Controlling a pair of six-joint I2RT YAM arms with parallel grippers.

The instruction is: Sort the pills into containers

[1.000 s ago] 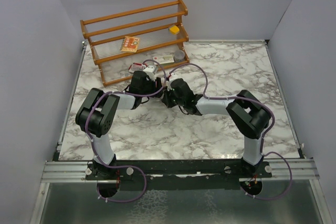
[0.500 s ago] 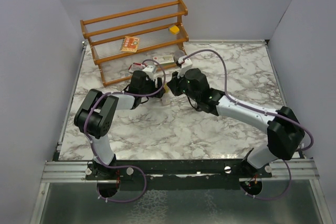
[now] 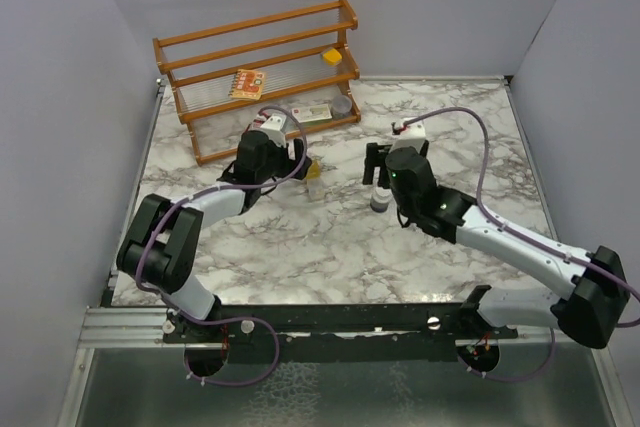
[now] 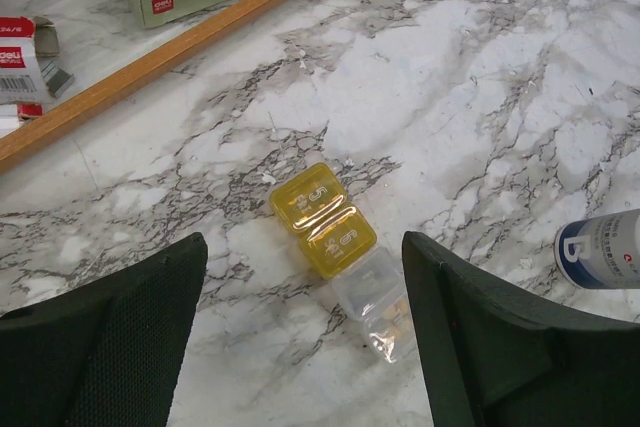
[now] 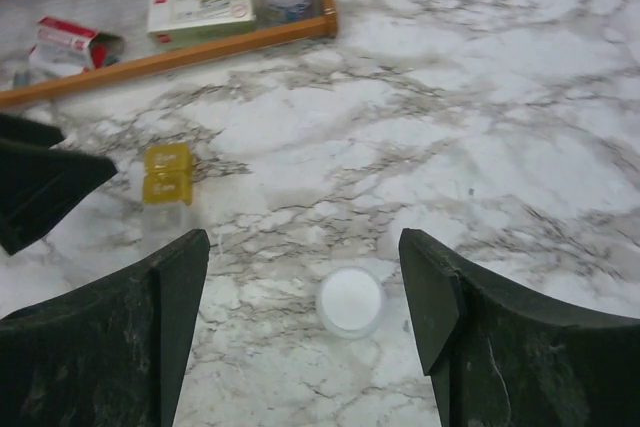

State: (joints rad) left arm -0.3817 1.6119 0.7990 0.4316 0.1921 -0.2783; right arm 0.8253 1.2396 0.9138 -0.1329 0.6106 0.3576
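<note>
Right tool (image 5: pixel 302 247) swung aside; marble table (image 3: pixel 330 247), grey walls (image 3: pixel 60 97).

Tabletop (image 3: pixel 300 247) glossy marble-look; rack (image 4: pixel 160 59) varnished wood; pill case (image 4: pixel 323 219) translucent plastic

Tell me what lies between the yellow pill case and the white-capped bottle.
Nothing; the right wrist view shows only bare marble between the pill case and the bottle.

White arms (image 3: pixel 510 243) with black joints (image 3: pixel 160 247), purple cables (image 3: pixel 455 112).
</note>
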